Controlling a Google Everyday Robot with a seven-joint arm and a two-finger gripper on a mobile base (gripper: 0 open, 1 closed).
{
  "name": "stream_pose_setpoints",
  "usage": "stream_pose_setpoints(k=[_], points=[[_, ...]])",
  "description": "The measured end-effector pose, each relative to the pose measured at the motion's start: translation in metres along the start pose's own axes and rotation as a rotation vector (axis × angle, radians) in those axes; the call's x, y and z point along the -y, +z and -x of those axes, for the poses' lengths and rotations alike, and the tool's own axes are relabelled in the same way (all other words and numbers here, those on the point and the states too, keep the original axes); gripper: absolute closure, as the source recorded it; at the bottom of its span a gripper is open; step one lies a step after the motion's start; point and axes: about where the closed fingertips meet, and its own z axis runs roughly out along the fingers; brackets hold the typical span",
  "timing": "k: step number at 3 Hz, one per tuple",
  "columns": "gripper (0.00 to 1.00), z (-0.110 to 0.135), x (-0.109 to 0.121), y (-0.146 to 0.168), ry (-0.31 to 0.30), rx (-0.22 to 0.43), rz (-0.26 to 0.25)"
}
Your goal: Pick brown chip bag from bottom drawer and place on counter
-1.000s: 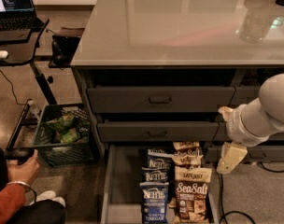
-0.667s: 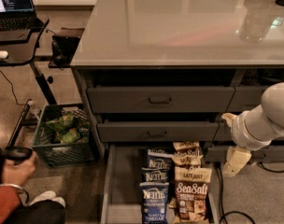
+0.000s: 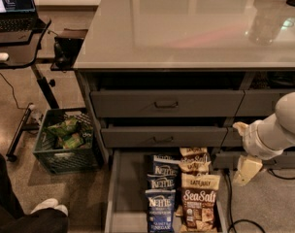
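Note:
The bottom drawer [image 3: 113,193] stands pulled open at the foot of the cabinet. The brown chip bag [image 3: 200,205] with white "Sea Salt" lettering stands in its right row at the front, with more brown bags [image 3: 195,161] behind it. Blue Kettle bags [image 3: 162,198] fill the left row. My gripper [image 3: 242,152] hangs on the white arm just right of the drawer, above and to the right of the brown bag, apart from it and holding nothing. The glossy pale-grey counter [image 3: 186,28] tops the cabinet.
Two closed grey drawers with bar handles [image 3: 166,104] sit above the open one. A green crate [image 3: 65,140] with bags stands on the floor at left, by a black desk with a laptop [image 3: 11,13]. A person's leg and shoe [image 3: 45,208] are at bottom left. A cable [image 3: 232,198] lies right of the drawer.
My arm and gripper have shifted slightly right and down beside the drawer. The person's hand at the lower left has drawn back out of view.

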Motion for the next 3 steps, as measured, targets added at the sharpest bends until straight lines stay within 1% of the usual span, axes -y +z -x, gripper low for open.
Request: stream_pose_setpoints(k=[1, 2, 3], points=[[0.00, -0.015, -0.001, 0.017, 0.053, 0.023, -0.037], [0.00, -0.052, 0.008, 0.058, 0.142, 0.052, -0.081], [0.00, -0.081, 0.016, 0.106, 0.181, 0.092, -0.089]])
